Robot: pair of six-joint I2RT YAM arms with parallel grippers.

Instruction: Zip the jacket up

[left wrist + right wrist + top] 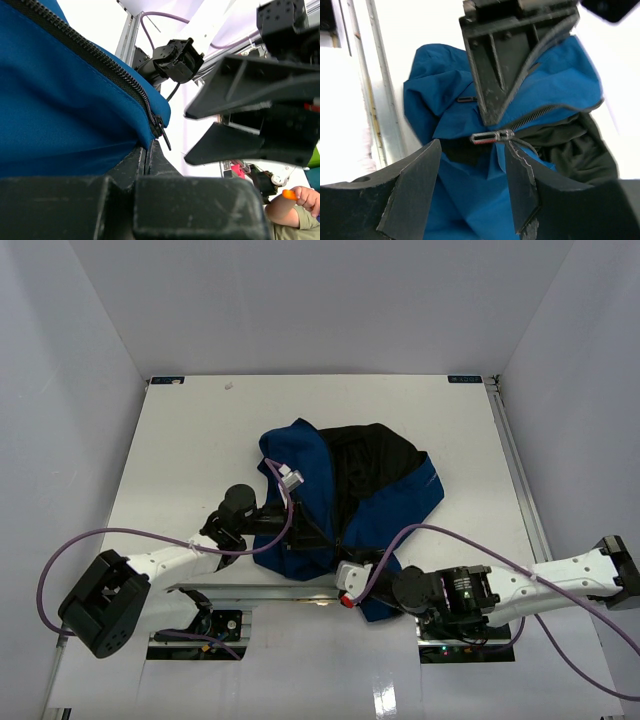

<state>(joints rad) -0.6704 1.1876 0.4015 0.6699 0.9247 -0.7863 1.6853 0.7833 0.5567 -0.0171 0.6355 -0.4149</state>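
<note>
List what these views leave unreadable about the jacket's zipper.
- Top view: zipper slider too small, lost among jacket folds between the arms.
- Left wrist view: left gripper, shut on the hem, leaves the slider in view; the frame edge cuts off the zipper teeth.
- Right wrist view: a second tooth row is unseen, perhaps under the black lining.
</note>
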